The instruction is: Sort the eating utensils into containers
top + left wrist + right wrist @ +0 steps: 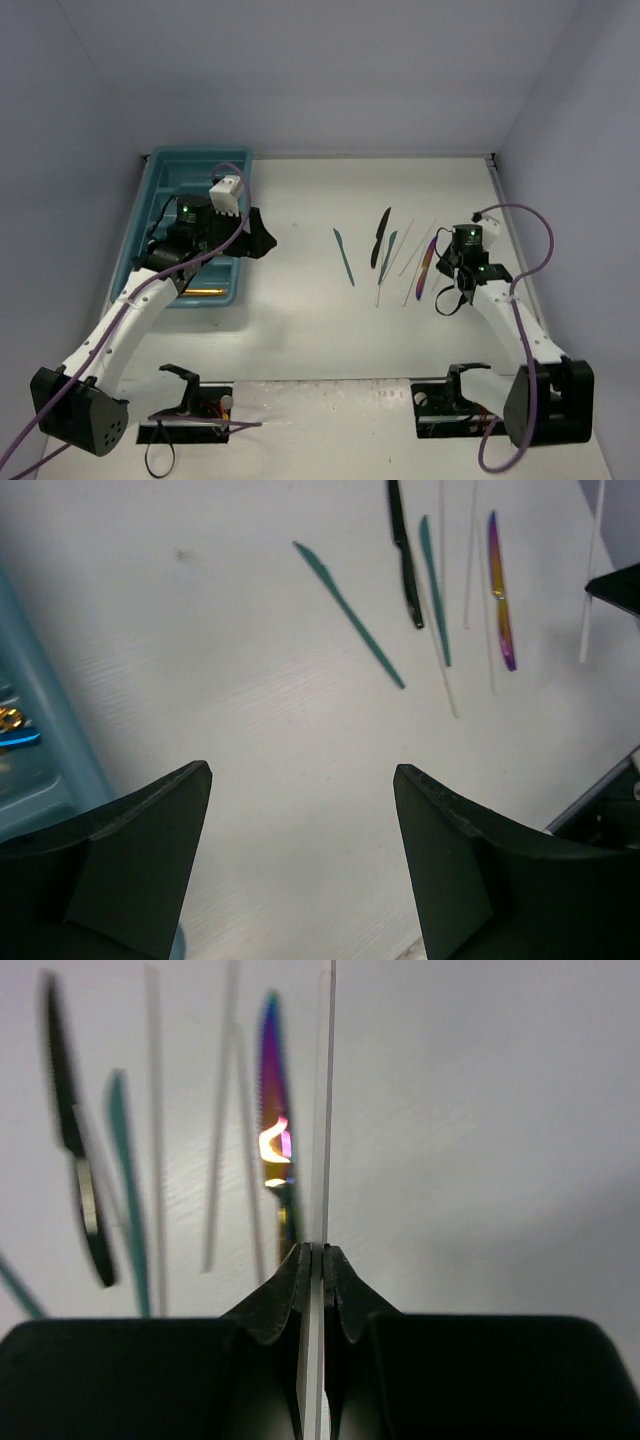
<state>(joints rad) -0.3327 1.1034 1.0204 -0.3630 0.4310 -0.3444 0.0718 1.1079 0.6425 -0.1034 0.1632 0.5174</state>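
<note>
The teal tray (160, 185) stands at the far left; a gold utensil (205, 292) lies in its near end, and gold and blue tips (18, 738) show in the left wrist view. My left gripper (262, 240) is open and empty (300, 770) over bare table just right of the tray. My right gripper (323, 1250) is shut on a slim white utensil (325, 1110), held edge-on beside the iridescent purple knife (427, 265). On the table lie a teal knife (344, 256), a black knife (381, 237), another teal utensil (387, 255) and thin white utensils (405, 250).
The table's side walls close in at left and right. Purple cables loop over both arms. The arm bases and mounts sit along the near edge (320, 410). The loose utensils lie grouped between the two grippers, nearer the right one.
</note>
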